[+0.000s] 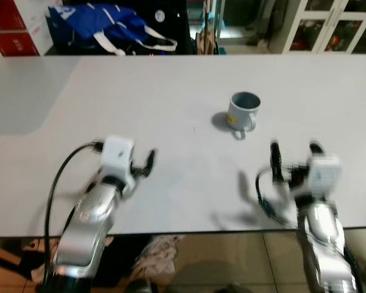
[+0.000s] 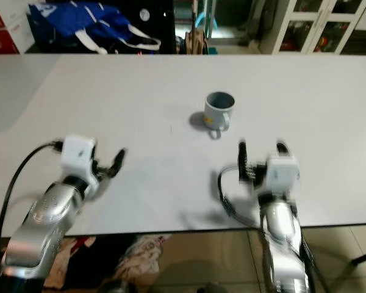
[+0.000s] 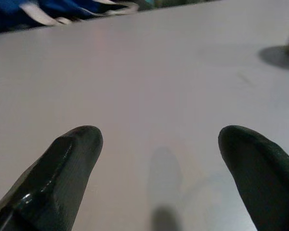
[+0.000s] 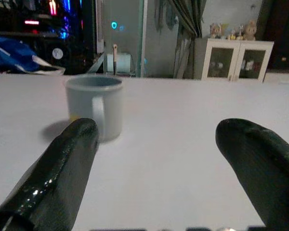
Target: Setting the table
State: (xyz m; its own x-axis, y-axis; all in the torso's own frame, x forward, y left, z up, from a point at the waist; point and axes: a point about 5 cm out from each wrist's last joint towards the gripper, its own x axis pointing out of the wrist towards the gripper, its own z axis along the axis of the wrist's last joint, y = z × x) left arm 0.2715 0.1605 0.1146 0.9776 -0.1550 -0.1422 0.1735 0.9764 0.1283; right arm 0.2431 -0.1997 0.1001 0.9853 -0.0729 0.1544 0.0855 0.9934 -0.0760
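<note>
The right gripper (image 1: 293, 148) is wide open and holds nothing. It hovers low over the big white table (image 1: 79, 97). Just ahead stands a small grey-blue mug (image 1: 243, 110), upright, its handle facing the robot. It looks hard, smooth and breakable; grab its side wall or rim. The left gripper (image 3: 159, 159) is open and empty too.

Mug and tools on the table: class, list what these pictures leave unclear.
- Mug: inside hidden by its wall, right wrist view; small yellow mark too small to read.
- Right tool: motion-blurred, eye views.
- Blue bag: cut off by the top edge.
- Cabinet contents: too small.
</note>
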